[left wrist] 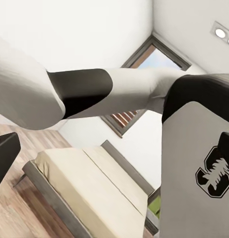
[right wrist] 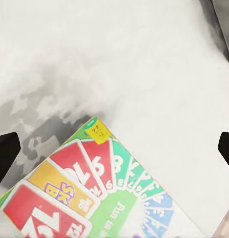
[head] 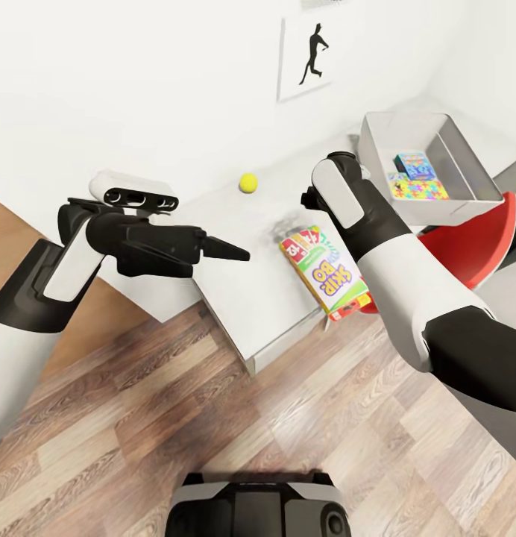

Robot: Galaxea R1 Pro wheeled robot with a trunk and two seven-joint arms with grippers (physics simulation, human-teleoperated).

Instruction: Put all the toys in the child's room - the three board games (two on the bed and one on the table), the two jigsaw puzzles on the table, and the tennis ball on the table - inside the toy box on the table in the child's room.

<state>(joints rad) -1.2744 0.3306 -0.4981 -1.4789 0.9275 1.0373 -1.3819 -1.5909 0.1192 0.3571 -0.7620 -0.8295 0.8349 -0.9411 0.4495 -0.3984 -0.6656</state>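
Note:
The SKIP-BO board game (head: 326,271) lies flat at the table's (head: 236,224) front edge, one corner past the rim. My right gripper (right wrist: 114,148) hangs open just above the printed cards on its lid (right wrist: 94,193); in the head view my right wrist (head: 337,188) covers the fingers. The tennis ball (head: 248,182) rests near the wall. The toy box (head: 374,153) stands at the table's right end with a jigsaw puzzle (head: 419,187) and a small blue box (head: 411,162) inside. My left gripper (head: 230,253) floats open and empty off the table's left end. The beige bed (left wrist: 89,181) appears in the left wrist view.
A red chair (head: 467,242) sits under the table below the toy box. A black silhouette picture (head: 312,54) hangs on the white wall. Wood-plank floor (head: 236,425) stretches in front of the table, and my base (head: 250,507) is at the near edge.

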